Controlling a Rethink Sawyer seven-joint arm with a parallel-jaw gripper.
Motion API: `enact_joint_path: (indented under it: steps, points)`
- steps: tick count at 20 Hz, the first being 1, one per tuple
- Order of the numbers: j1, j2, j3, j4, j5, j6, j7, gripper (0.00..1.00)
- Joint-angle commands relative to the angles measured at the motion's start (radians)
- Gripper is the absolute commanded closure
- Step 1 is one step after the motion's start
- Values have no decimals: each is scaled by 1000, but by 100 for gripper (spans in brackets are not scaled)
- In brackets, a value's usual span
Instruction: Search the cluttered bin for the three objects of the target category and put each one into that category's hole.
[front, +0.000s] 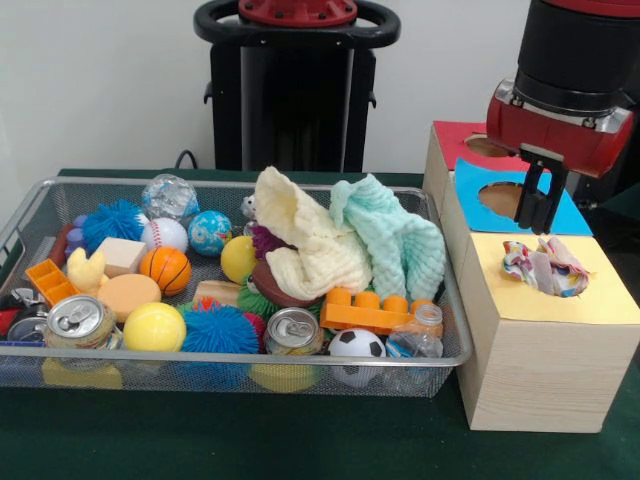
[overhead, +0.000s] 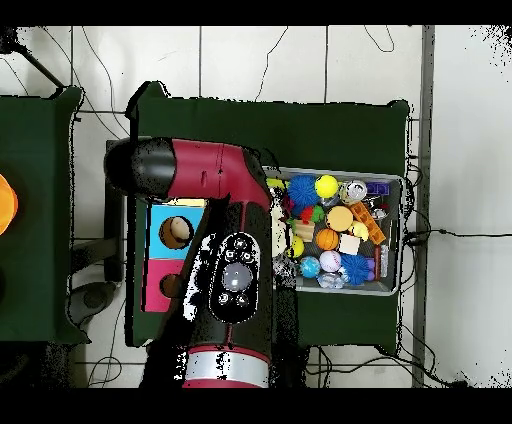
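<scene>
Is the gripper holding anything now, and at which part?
Nothing is held: the gripper hangs above the cloth, which sits in the hole of the yellow-topped box.

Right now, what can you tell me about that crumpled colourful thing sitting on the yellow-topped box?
It is a small crumpled cloth, thin and white with a red, yellow and blue print. It sits bunched in the round hole of the yellow-topped box, covering the opening, with its folds standing a little above the top, so it has not dropped fully inside. The pale wooden box stands just beside the wire mesh bin. The gripper hangs above and slightly behind the cloth, apparently not touching it.
</scene>
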Motion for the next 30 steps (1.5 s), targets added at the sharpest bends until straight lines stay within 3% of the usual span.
enact_joint_path:
  steps: [1,9,19,30]
  points:
    - [-21,35,25,50,-18,-8,113,100]
    - [-36,80,23,70,-26,-70,122,100]
    - [-24,52,25,170,0,-131,152,100]
    - [-35,35,31,200,6,-129,129,100]
